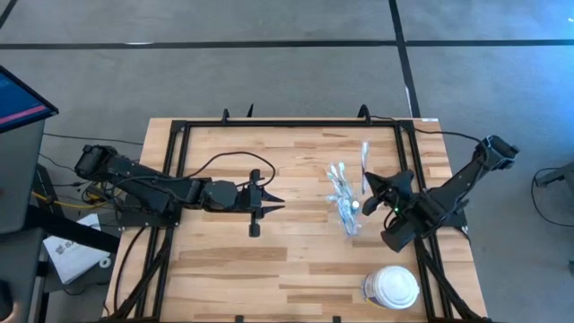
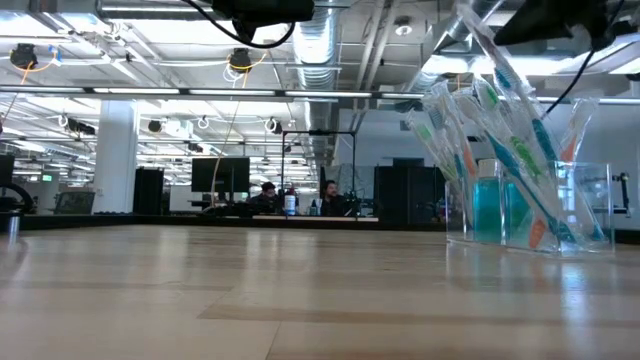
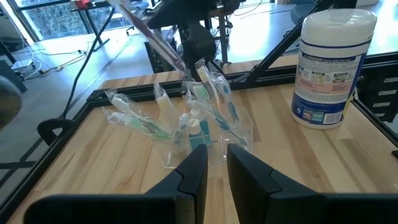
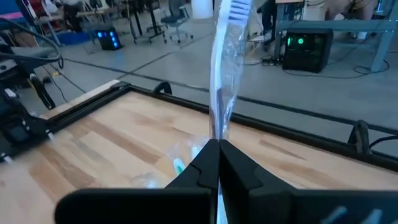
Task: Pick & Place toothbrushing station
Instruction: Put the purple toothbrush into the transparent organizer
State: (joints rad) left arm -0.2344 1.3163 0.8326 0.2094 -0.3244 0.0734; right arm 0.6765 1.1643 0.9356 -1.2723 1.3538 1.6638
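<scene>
A small clear plastic cup stands on the wooden table, right of centre, with several wrapped toothbrushes leaning out of it and a teal tube inside. My right gripper hovers just right of and above the cup, shut on one wrapped toothbrush. My left gripper is near the table's middle, left of the cup, pointing at it. Its fingers are a narrow gap apart and hold nothing. My right gripper pinches the wrapped toothbrush around its middle between the two fingertips. The toothbrush sticks up and away from the fingers, slanted, its bristle head topmost. It also shows in the left wrist view, above the cup's other brushes.
A large white round lidded container stands near the table's front right corner. A black frame runs around the table's edges. Bare wood lies between my left gripper and the cup and across the near left. People sit far off in the room.
</scene>
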